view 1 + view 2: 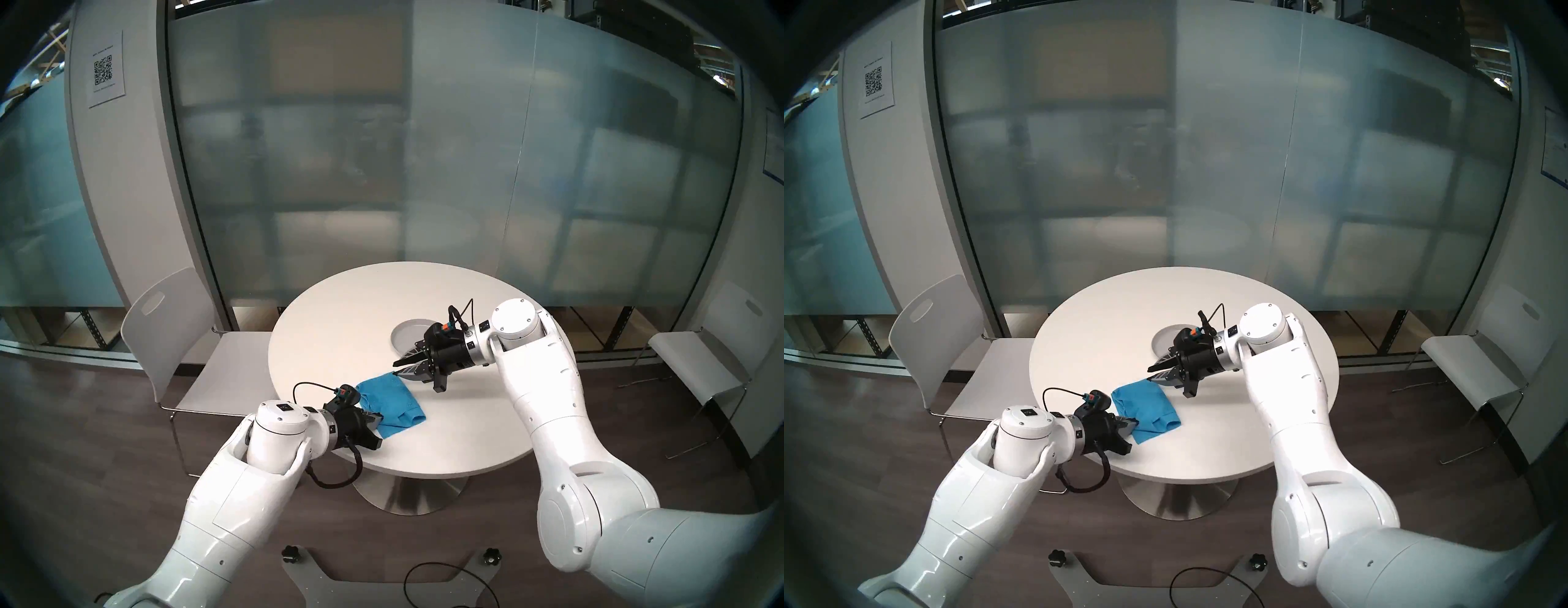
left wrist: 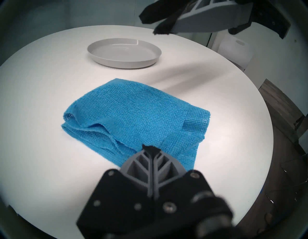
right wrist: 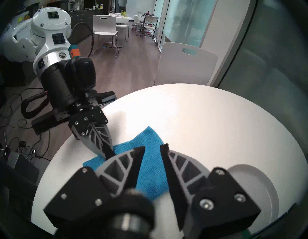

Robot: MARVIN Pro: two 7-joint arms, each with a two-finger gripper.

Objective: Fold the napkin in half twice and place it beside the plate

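Note:
The blue napkin (image 1: 392,401) (image 2: 133,113) lies folded in several layers on the white round table (image 1: 339,318), near its front left. My left gripper (image 1: 376,418) (image 2: 150,148) is shut on the napkin's near edge, low over the table. My right gripper (image 1: 399,368) (image 3: 152,148) hovers open well above the table, off the napkin's far right side, and the cloth shows between its fingers. The light-grey plate (image 1: 405,335) (image 2: 124,64) sits empty behind the napkin, partly hidden by the right gripper in the head views.
A white chair (image 1: 178,339) stands at the table's left and another (image 1: 695,361) off to the right. A frosted glass wall runs behind the table. Cables lie on the floor by the robot's base (image 1: 445,581).

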